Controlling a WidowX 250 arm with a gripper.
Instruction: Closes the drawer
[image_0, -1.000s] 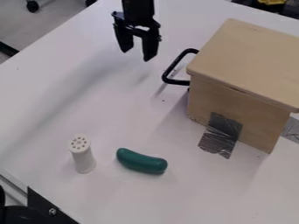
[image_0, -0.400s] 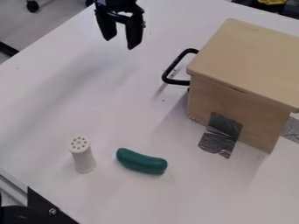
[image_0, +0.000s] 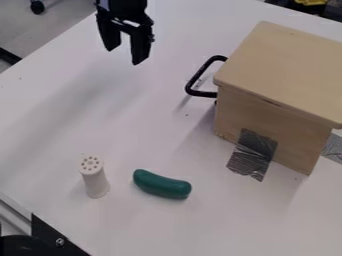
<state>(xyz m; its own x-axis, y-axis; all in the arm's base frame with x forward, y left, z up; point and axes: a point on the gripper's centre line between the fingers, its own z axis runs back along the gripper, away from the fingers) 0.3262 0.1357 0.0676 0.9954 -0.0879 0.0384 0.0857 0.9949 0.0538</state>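
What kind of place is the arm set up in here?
Probably a lab or workshop bench: a plain wooden box with a black handle is taped to a white table with grey tape, and a caster wheel stands on the floor beyond.

Slanting downward view over the tabletop from a moderate height.

Green cucumber (image_0: 161, 184), white shaker (image_0: 94, 177)

Over my feed I logged the box (image_0: 287, 65) right on the table (image_0: 67, 110), handle (image_0: 200, 73) at its left, tape (image_0: 252, 152) on its near wall, toy vegetable (image_0: 162, 185) before it, leftward, and shaker (image_0: 95, 181) left of that.
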